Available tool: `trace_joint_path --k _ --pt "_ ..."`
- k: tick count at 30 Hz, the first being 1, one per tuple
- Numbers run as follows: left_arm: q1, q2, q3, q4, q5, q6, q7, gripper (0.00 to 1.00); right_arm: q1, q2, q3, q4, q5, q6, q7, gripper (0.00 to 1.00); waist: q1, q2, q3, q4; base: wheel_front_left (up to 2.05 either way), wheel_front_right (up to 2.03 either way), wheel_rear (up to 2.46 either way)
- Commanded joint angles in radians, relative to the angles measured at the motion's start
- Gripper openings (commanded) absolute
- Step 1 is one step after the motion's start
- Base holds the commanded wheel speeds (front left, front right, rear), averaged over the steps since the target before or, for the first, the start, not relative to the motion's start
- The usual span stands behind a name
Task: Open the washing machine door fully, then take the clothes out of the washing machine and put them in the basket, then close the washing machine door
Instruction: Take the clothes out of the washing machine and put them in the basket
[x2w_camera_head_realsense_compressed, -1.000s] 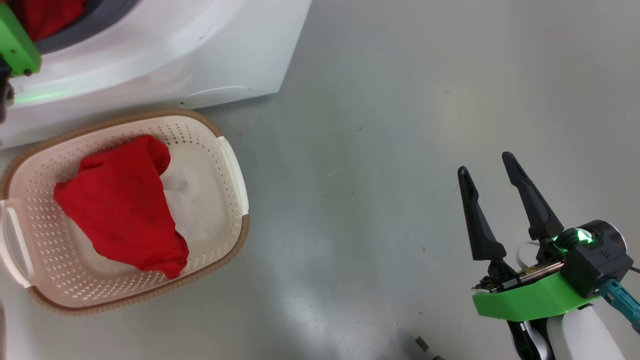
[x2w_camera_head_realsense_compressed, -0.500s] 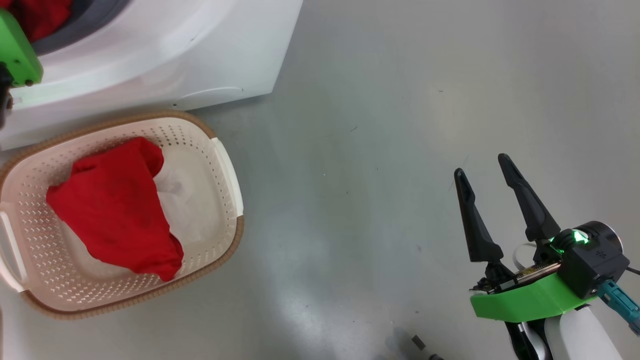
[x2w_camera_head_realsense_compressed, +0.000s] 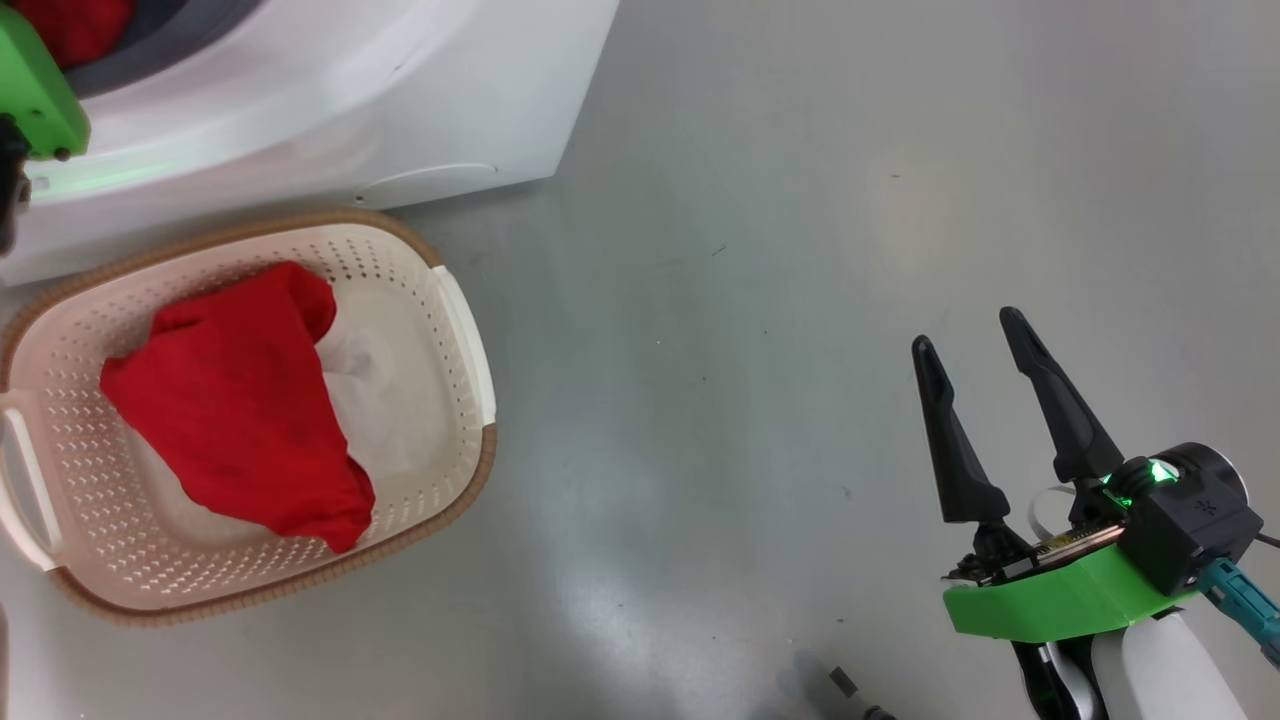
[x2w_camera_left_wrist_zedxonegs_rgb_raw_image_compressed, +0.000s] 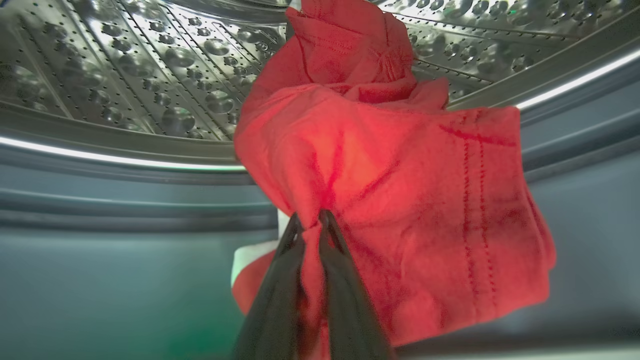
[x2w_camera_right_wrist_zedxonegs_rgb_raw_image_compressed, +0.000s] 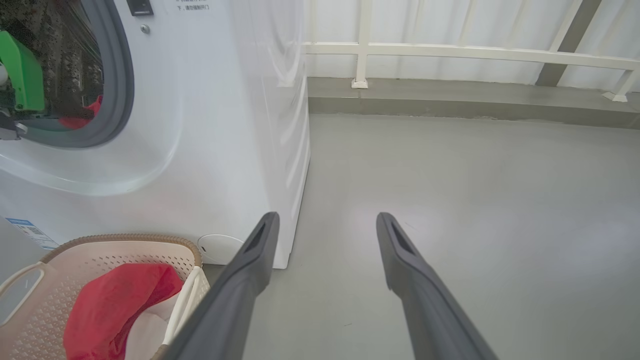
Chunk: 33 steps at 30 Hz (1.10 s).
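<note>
- So, where is the red cloth (x2w_camera_left_wrist_zedxonegs_rgb_raw_image_compressed: 390, 200)?
- Inside the drum (x2w_camera_left_wrist_zedxonegs_rgb_raw_image_compressed: 125, 75) of the washing machine (x2w_camera_head_realsense_compressed: 300, 110). The left gripper (x2w_camera_left_wrist_zedxonegs_rgb_raw_image_compressed: 311, 220) pinches it tight.
- And the basket (x2w_camera_head_realsense_compressed: 470, 330)?
- Just in front of the washing machine, with another red cloth (x2w_camera_head_realsense_compressed: 240, 400) inside. The right gripper (x2w_camera_head_realsense_compressed: 967, 330) is well away from the machine, fingers apart.

Head view: the washing machine (x2w_camera_head_realsense_compressed: 300, 100) is cut off at 11 o'clock; a red garment (x2w_camera_head_realsense_compressed: 240, 400) hides most of the white fabric (x2w_camera_head_realsense_compressed: 370, 400). Left wrist view: the left claw (x2w_camera_left_wrist_zedxonegs_rgb_raw_image_compressed: 310, 218), pinching red cloth (x2w_camera_left_wrist_zedxonegs_rgb_raw_image_compressed: 400, 200), blurs toward 6 o'clock.
</note>
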Motion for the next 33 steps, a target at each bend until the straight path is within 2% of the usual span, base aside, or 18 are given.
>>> trace_joint_path --k 1,14,28,33 --pt "-0.004 0.047 0.002 -0.028 0.001 -0.007 -0.023 0.00 -0.006 -0.013 0.012 -0.019 0.009 0.006 -0.006 1.00 0.0000 0.0000 0.001 0.005 0.00 0.00 0.00" --pt "0.004 0.028 -0.016 -0.074 -0.008 -0.043 -0.172 0.00 -0.012 -0.013 0.006 -0.017 0.008 0.006 -0.006 1.00 0.0000 0.0000 -0.007 0.043 0.00 0.00 0.00" --pt "0.080 0.017 -0.046 -0.157 -0.015 -0.061 -0.320 0.00 -0.015 -0.013 -0.001 -0.011 0.004 0.006 -0.006 1.00 0.0000 0.0000 -0.039 0.090 0.00 0.00 0.00" --pt "0.122 0.021 -0.053 -0.204 -0.012 -0.055 -0.353 0.00 -0.015 -0.013 -0.004 -0.005 0.004 0.006 -0.006 1.00 0.0000 0.0000 -0.059 0.100 0.00 0.00 0.00"
